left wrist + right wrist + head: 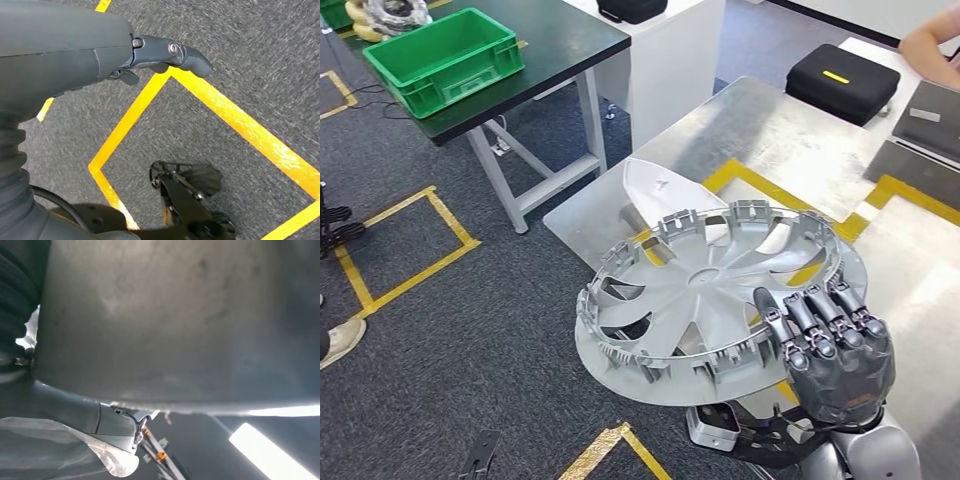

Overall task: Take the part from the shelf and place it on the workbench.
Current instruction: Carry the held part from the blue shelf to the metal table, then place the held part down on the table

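Observation:
The part is a silver wheel cover (697,300), inner side up, with ribs and clips round its rim. My right hand (833,345) grips its near right edge, dark fingers curled over the rim. The cover hangs level, partly over the near left corner of the metal workbench (773,140) and partly over the carpet. In the right wrist view its grey underside (170,325) lies close above my right hand (75,412). My left hand (113,55) hangs over the floor, holding nothing, with its fingers stretched out.
A flat white pointed part (660,190) lies on the workbench beyond the cover. Yellow tape (901,190) marks the bench top. A black case (841,80) sits at its far side, near a person's arm (931,45). A green crate (444,55) stands on a dark table (546,40).

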